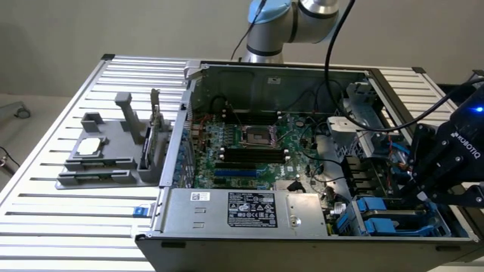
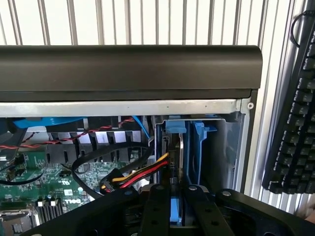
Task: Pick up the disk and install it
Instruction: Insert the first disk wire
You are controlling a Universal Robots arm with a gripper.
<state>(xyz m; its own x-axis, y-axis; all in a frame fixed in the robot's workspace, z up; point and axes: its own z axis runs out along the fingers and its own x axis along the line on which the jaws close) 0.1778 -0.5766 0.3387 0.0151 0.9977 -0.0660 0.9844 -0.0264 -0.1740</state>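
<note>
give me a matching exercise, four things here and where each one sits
1 disk
2 keyboard
3 motherboard
4 grey fixture

a on the table, exterior view's left of the computer case
b gripped between the fingers at the drive bay
c on the table past the case wall by the bay
d inside the case, on its floor

Pairs: 1-b, 2-c, 3-d, 4-a
</note>
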